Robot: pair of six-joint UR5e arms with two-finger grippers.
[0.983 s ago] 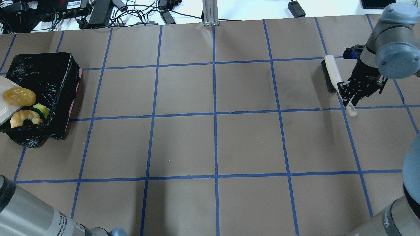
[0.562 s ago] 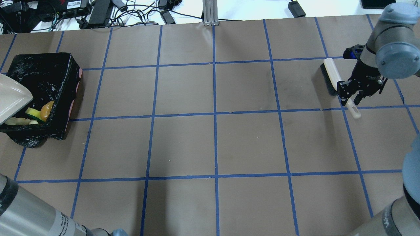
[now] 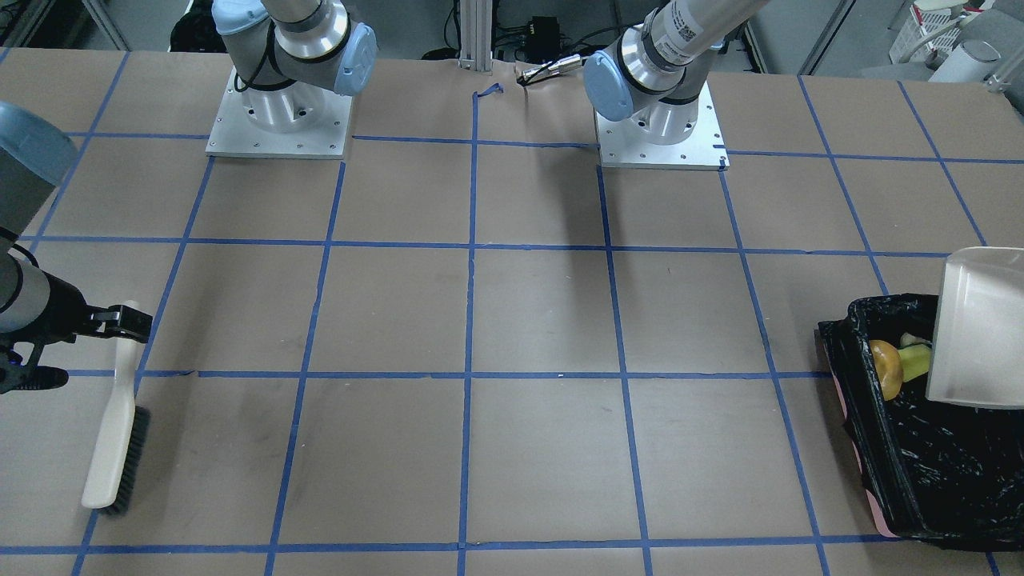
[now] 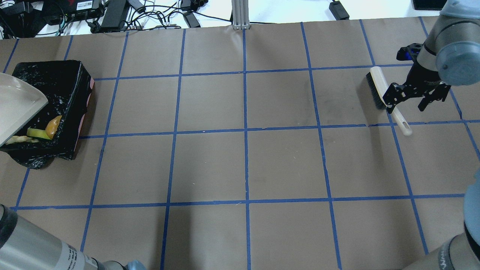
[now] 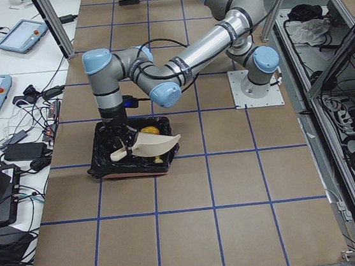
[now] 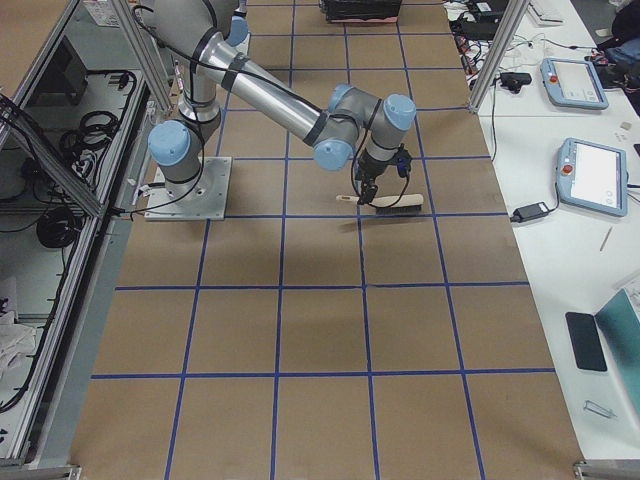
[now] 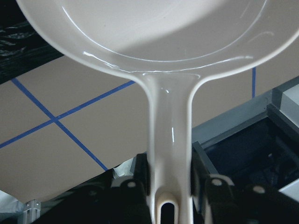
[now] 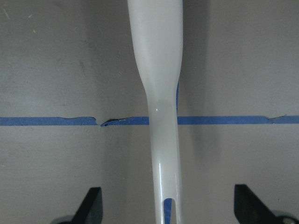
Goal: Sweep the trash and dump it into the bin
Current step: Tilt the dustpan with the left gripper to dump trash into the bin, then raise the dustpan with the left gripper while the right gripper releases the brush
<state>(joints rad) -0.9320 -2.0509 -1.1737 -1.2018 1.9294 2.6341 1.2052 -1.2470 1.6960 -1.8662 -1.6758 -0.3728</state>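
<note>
The black-bagged bin [image 4: 71, 84] stands at the table's far left and also shows in the front view [image 3: 920, 488]. In it lie the golden-brown potato lump [image 4: 53, 125], the yellow-green sponge wedge [image 4: 35, 133] and the shrimp [image 4: 17, 139]. My left gripper [image 7: 169, 186] is shut on the handle of the beige dustpan [image 4: 17, 107], which is tilted over the bin. My right gripper [image 4: 408, 102] is open, its fingers wide on either side of the handle of the white brush [image 4: 378, 88], not touching it. The brush lies on the table.
Blue tape lines grid the brown table paper. Cables and power bricks [image 4: 112, 13] lie beyond the far edge. A metal post [image 4: 240, 15] stands at the far middle. The arm bases [image 3: 280, 112] are on the robot's side.
The dustpan has tipped further and the three pieces have slid off it into the bin. My right gripper has opened, let go of the brush handle and moved away a little.
</note>
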